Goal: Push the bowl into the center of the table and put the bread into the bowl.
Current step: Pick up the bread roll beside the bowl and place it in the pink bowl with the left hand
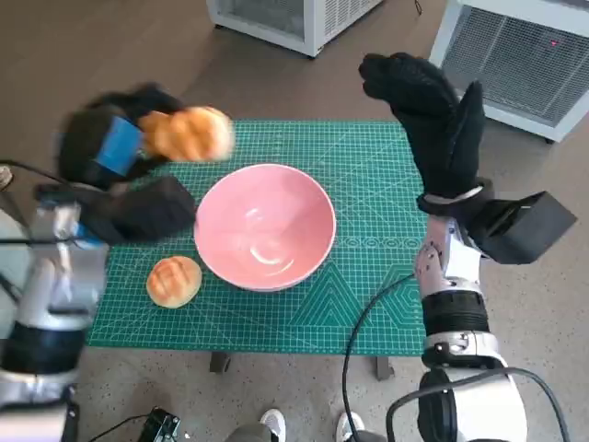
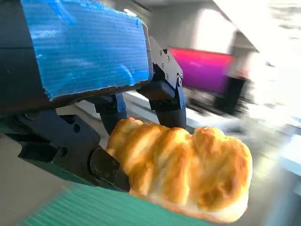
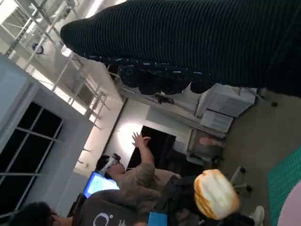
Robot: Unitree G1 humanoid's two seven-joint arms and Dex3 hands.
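Note:
A pink bowl (image 1: 265, 226) sits near the middle of the green cutting mat (image 1: 368, 175). My left hand (image 1: 115, 147) holds a golden braided bread (image 1: 187, 134) raised above the mat's far left, just beyond the bowl's rim. The left wrist view shows this bread (image 2: 181, 169) pinched between black fingers (image 2: 110, 169). A second round bread roll (image 1: 174, 281) lies on the mat beside the bowl, at the near left. My right hand (image 1: 433, 115) is lifted above the mat's right side, fingers extended, holding nothing. The held bread (image 3: 215, 194) also shows in the right wrist view.
White cabinets (image 1: 294, 18) and a grilled unit (image 1: 525, 55) stand beyond the table. A black cable (image 1: 363, 318) runs over the mat's near edge. Feet (image 1: 271, 424) show below the table. People (image 3: 127, 176) sit in the background, one with a raised hand.

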